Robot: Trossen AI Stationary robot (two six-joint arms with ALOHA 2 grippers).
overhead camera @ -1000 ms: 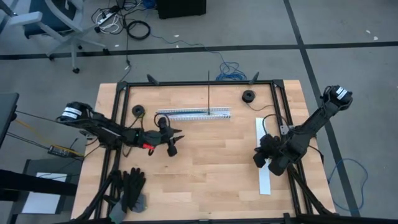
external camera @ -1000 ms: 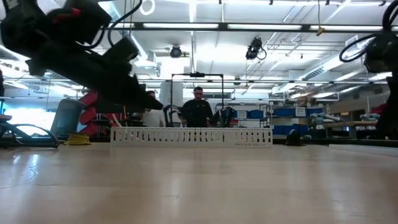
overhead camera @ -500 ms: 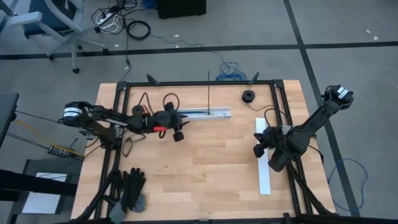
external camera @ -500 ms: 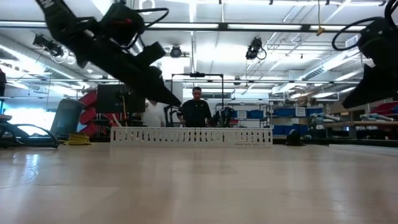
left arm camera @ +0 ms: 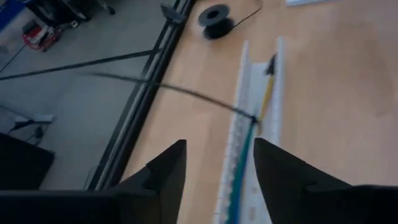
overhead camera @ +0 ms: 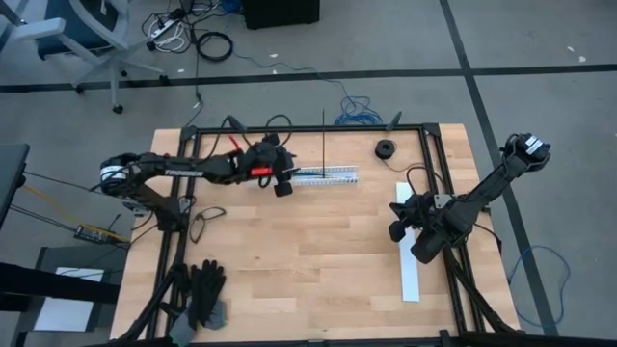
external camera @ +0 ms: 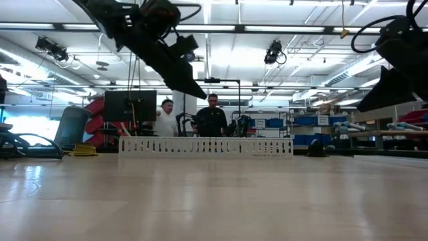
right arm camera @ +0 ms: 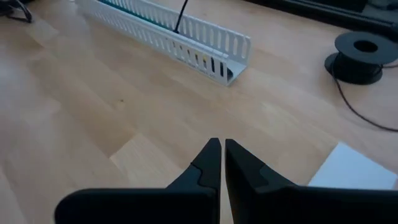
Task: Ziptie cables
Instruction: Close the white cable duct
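The thin loose cables (left arm camera: 244, 163), green and yellow strands where they can be told apart, lie lengthwise inside the long white slotted plastic channel (overhead camera: 323, 176), which sits in the upper middle of the high view on the pale wooden table (overhead camera: 308, 260). In the left wrist view a thin dark tie strip (left arm camera: 161, 87) crosses over the cables and sticks out sideways past the channel's edge.

The left gripper (overhead camera: 281, 183) hovers at the channel's left end, well above the cables; its two dark fingers (left arm camera: 165, 171) stand partly apart with the cables seen through the gap, and they hold nothing. In the low view it hangs in the upper left of the frame, well clear of the table top.

The right gripper (overhead camera: 393, 231) is at the right of the high view, above the upper end of a flat white plastic strip (overhead camera: 410, 265) and well apart from the channel. Its fingers (right arm camera: 208, 165) are pressed almost together and carry nothing.

A small black spool (overhead camera: 387, 148) with a thin dark wire trailing from it rests near the table's upper right edge. A pair of black gloves (overhead camera: 204, 292) lies at the lower left. In the low view two people (external camera: 212, 120) stand in the room beyond the channel.
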